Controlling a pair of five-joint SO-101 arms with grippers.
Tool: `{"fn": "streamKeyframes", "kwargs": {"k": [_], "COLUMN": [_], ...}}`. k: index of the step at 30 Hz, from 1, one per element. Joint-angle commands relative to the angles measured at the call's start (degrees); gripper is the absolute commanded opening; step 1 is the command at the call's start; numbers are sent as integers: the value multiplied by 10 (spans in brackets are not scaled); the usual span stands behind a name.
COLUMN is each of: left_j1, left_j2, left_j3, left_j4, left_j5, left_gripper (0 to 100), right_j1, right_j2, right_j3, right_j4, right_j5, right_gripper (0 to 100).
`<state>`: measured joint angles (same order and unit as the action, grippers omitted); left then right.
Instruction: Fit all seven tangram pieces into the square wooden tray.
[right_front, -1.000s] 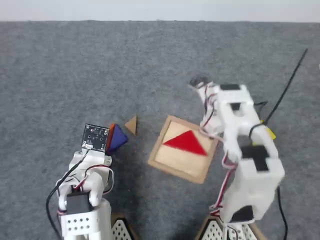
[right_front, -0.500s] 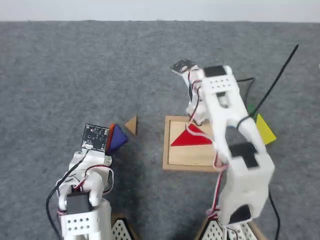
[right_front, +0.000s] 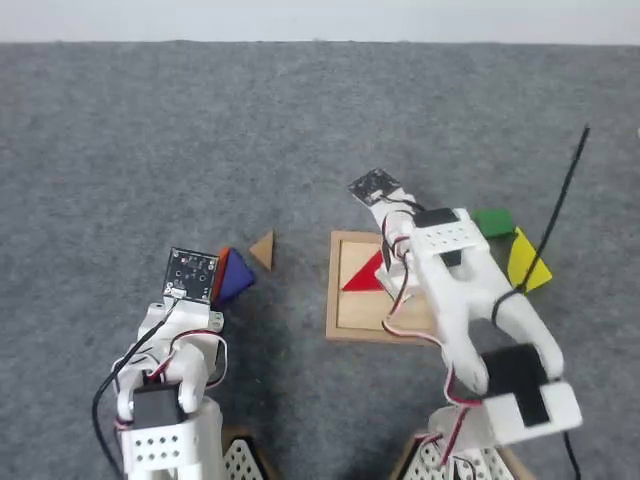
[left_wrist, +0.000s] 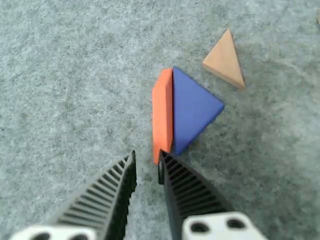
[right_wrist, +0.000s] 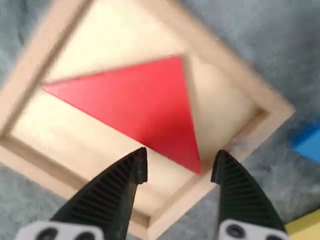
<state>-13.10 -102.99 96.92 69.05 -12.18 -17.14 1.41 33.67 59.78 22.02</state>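
High view shows the square wooden tray (right_front: 332, 300), skewed a second ago, now sitting square on the grey counter (right_front: 150, 130) with the red triangular piece (right_front: 362, 279) inside. The right pincer (right_wrist: 180, 160) hangs released over it, likely ready for more pieces.

Red triangle (right_front: 362, 276) flat in wooden tray (right_front: 332, 292), blue triangle (left_wrist: 192, 110) touching orange piece (left_wrist: 162, 117)

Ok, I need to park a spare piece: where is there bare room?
Free: the mat beyond the tray's far rim and left of the tan triangle. Tray wood nearer than the red triangle is bare, below the right tool. Crowded: green piece and yellow piece right of the tray; orange piece and blue triangle by the left tool.
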Motion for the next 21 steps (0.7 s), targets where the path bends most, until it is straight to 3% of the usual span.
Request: {"fn": "streamKeyframes", "kwargs": {"k": [1, 6, 13, 21], "left_j1": [-3, -3, -3, -3], "left_j2": [0, 0, 0, 0], "left_j3": [-4, -4, -4, -4], "left_j4": [6, 6, 6, 6], "left_j5": [-3, -3, -3, -3], "left_gripper": [70, 70, 70, 70], "right_j1": [-7, -55, -77, -56], "right_j2": [67, 60, 70, 31], "right_j3": [-46, -51, -52, -85], "right_j4": [-3, 0, 1, 58], "right_j5": [18, 48, 186, 117], "right_gripper": [227, 213, 6, 8]}}
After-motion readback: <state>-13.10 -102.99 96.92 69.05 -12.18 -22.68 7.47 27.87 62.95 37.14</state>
